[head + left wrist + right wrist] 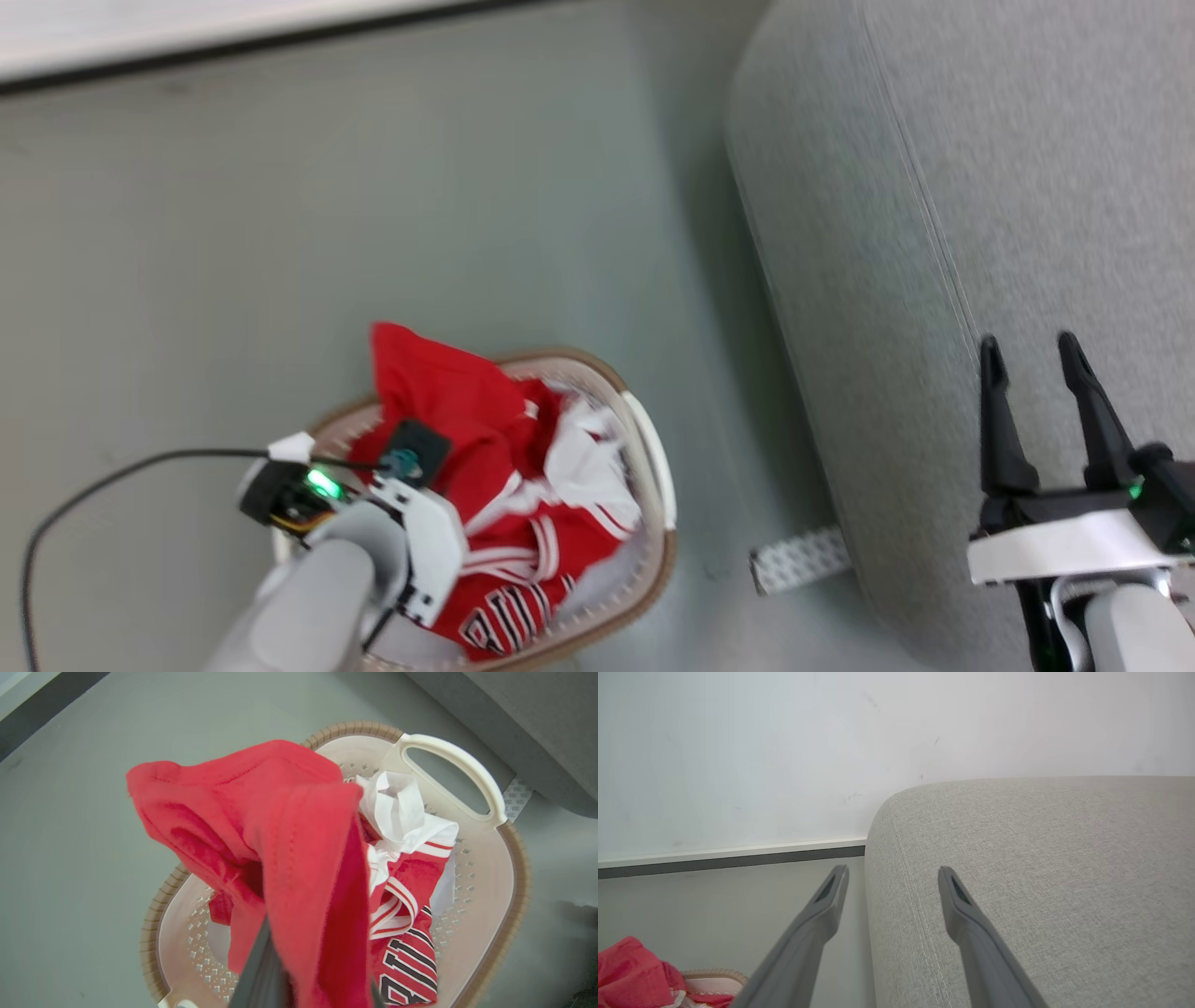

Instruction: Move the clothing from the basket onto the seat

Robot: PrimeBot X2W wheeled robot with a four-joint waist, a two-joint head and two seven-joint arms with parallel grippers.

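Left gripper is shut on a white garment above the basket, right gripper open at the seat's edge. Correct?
Not quite. The left gripper is shut on a red garment, not a white one; the left wrist view shows red fabric draped over its fingers above the basket. The right gripper is open at the edge of the seat, as you said.

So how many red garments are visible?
2: a plain garment held by the left gripper over the basket, a lettered garment lying inside it; others may be hidden underneath.
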